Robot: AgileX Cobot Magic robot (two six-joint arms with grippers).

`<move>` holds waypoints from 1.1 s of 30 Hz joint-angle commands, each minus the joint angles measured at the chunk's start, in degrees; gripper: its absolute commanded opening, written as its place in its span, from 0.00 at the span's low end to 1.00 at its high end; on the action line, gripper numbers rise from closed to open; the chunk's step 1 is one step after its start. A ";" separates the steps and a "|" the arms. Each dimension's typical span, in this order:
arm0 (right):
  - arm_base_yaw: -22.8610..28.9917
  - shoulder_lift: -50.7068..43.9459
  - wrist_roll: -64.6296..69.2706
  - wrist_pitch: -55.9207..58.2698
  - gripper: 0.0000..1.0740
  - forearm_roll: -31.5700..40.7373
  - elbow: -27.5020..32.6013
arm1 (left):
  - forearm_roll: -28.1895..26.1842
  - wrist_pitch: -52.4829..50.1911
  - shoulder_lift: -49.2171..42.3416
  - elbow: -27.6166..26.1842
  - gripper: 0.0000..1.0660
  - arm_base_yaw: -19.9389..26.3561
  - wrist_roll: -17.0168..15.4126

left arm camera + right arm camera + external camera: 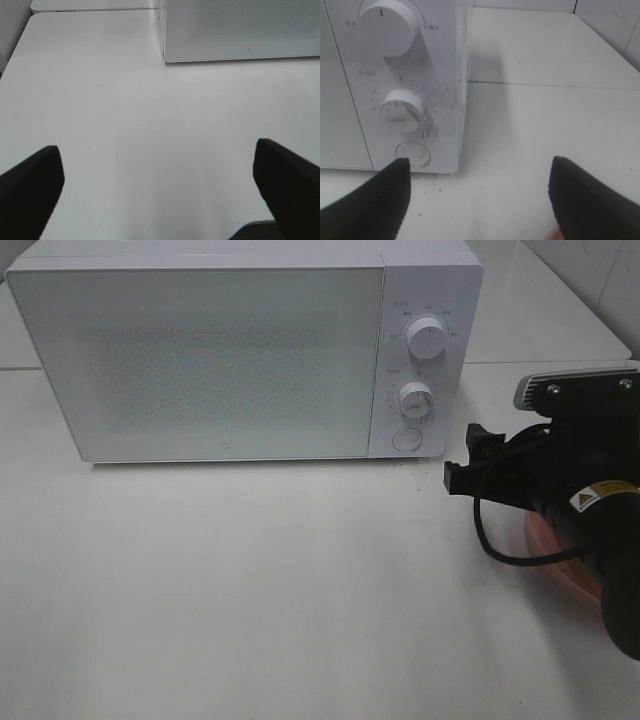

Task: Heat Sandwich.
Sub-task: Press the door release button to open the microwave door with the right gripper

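The sandwich is hidden. A sliver of a pink plate (556, 567) shows under my right arm at the right side of the table. The white microwave (200, 360) stands at the back with its door closed. My right gripper (465, 460) hangs open and empty just right of the microwave's control panel; in the right wrist view its fingers (370, 205) frame the round door button (412, 153) and the table beside it. My left gripper (160, 190) is open and empty over bare table, short of the microwave's left front corner (165, 55). It does not show in the high view.
Two white knobs (427, 340) (415, 400) sit above the round button (406, 439) on the panel. A tiled wall (590, 270) rises at the back right. White tabletop (250, 590) stretches in front of the microwave.
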 commanded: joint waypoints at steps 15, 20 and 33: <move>5.50 6.42 0.29 -1.43 0.69 6.70 -3.84 | -0.11 -0.80 -1.32 0.06 0.92 -0.34 -0.11; 5.50 6.42 2.69 -1.38 0.69 6.70 -3.84 | -0.11 -0.80 -1.32 0.06 0.92 -0.34 -0.11; 5.50 6.42 43.60 -1.09 0.69 6.42 -3.84 | -0.11 -0.80 -1.32 0.06 0.92 -0.34 -0.11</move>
